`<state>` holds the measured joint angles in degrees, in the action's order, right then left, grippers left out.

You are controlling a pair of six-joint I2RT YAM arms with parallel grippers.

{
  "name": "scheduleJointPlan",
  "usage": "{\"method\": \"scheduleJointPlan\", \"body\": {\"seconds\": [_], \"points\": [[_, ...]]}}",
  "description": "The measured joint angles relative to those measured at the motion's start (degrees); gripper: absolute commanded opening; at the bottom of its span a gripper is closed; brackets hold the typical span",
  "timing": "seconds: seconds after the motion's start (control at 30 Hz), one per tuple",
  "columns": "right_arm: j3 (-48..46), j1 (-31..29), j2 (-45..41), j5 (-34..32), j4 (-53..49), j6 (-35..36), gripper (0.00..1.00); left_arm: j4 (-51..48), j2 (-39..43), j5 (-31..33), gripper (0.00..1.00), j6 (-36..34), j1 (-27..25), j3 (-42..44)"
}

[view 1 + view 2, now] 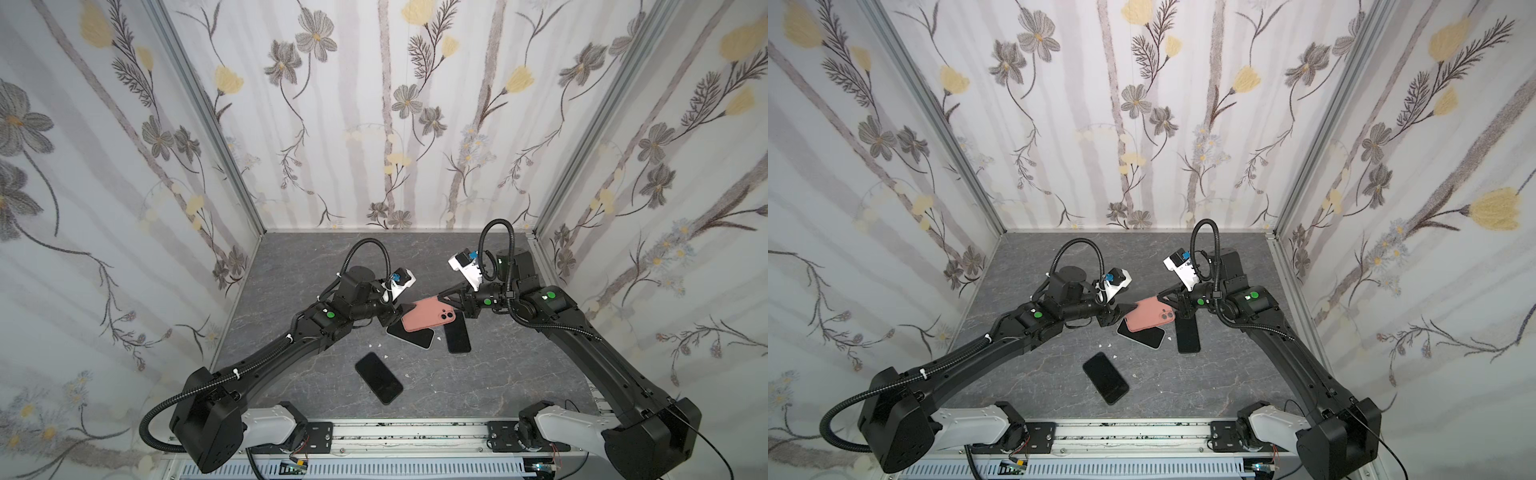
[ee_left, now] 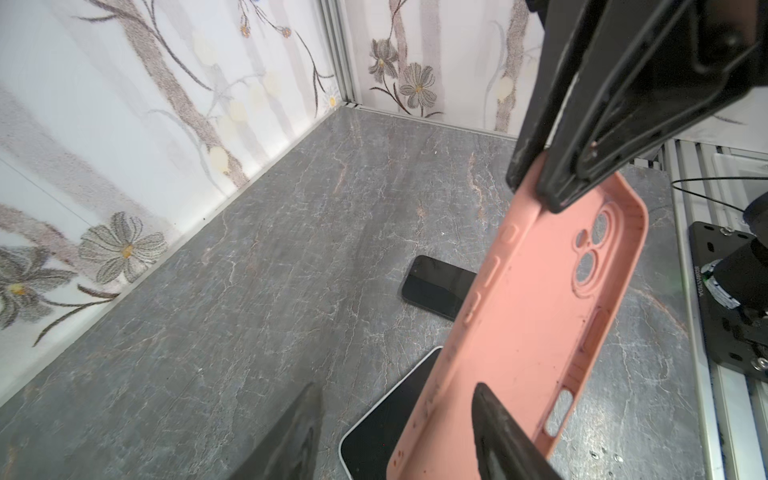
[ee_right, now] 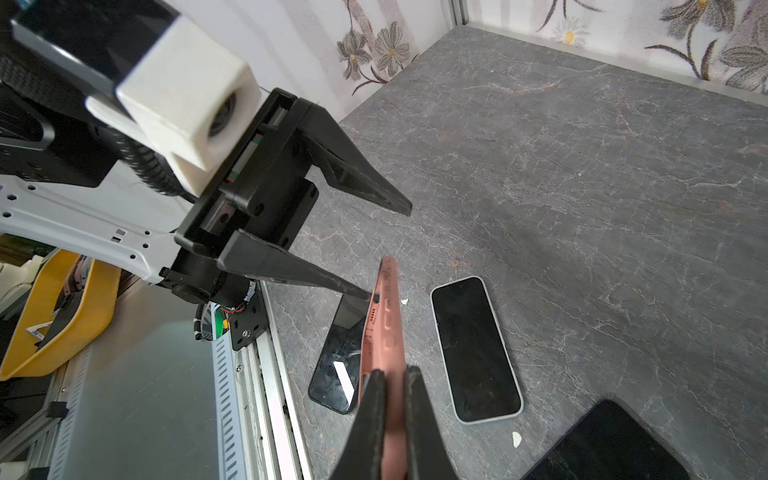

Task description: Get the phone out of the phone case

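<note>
An empty pink phone case [image 1: 424, 318] [image 1: 1146, 318] hangs tilted above the grey table, its camera holes open in the left wrist view [image 2: 540, 332]. My right gripper [image 1: 446, 301] [image 3: 395, 370] is shut on its camera-end edge. My left gripper [image 1: 401, 313] [image 2: 395, 388] is open at the opposite end: one finger [image 2: 498, 432] is inside the case and the other [image 2: 299, 432] is outside. A white-rimmed phone [image 1: 411, 334] [image 3: 476, 349] lies face up on the table under the case.
Two black phones lie on the table, one to the right [image 1: 457, 332] and one nearer the front [image 1: 379, 377]. Small white chips [image 1: 376, 345] are scattered between them. A metal rail [image 1: 407, 432] runs along the front, and floral walls enclose the other sides.
</note>
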<state>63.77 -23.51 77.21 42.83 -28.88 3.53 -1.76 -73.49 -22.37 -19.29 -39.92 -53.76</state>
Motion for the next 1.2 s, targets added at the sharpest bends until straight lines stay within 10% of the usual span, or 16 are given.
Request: {"method": "scheduleJointPlan", "body": {"seconds": [0.43, 0.53, 0.87, 1.2], "points": [[0.07, -0.26, 0.0, 0.63, 0.7, -0.09, 0.0, -0.68, -0.94, -1.42, 0.0, -0.02, -0.22, -0.9], [0.02, -0.26, -0.13, -0.74, 1.46, -0.66, 0.01, -0.72, -2.67, 0.96, 0.0, 1.64, -0.61, -2.43], [-1.14, -0.33, -3.45, -7.43, 9.4, -6.78, 0.58, -0.26, -7.21, 12.74, 0.0, 10.95, -0.7, -7.37], [-10.75, -0.5, -9.86, -24.22, 23.34, -20.46, 0.65, 1.33, -10.14, 20.94, 0.0, 21.62, -0.63, -9.38]]}}
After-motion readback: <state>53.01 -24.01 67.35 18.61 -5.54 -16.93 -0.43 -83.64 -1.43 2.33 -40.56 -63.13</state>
